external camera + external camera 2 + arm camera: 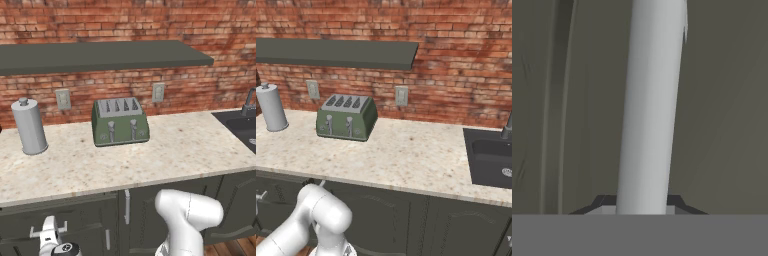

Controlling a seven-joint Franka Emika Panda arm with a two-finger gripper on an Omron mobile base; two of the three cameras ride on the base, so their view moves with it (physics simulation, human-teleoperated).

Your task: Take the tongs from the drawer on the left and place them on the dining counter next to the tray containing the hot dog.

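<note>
Gripper: the gripper point(49, 235) was low at the near left of the left base view, pressed up to the dark cabinet fronts under the worktop; whether its fingers were apart or together could not be told.
Handle: in the hand view a silver bar handle point(649, 107) ran the length of the picture right in front of the hand, passing between the two dark finger tips at the bottom edge; contact could not be made out.
Drawer: the dark grey-green drawer point(60, 210) front sat just under the worktop edge at the left, with the gripper against it; it looked shut.
Arm: the white arm point(187, 217) rose at the near right of the left base view and bent down toward the left.
Cabinet doors: dark doors with upright silver handles point(127, 206) stood to the right of the drawer.
Worktop: the beige speckled worktop point(180, 150) ran from left to right beyond the cabinet fronts.
Toaster: a green four-slot toaster point(120, 121) stood near the middle of the worktop, toward the wall.
Canister: a tall grey canister point(29, 126) stood well to the left of the toaster.
Sink: a dark sink point(491, 155) was set in the worktop at the far right.
Wall: a red brick wall point(130, 20) with two outlets and a dark shelf point(100, 55) closed the far side.
</note>
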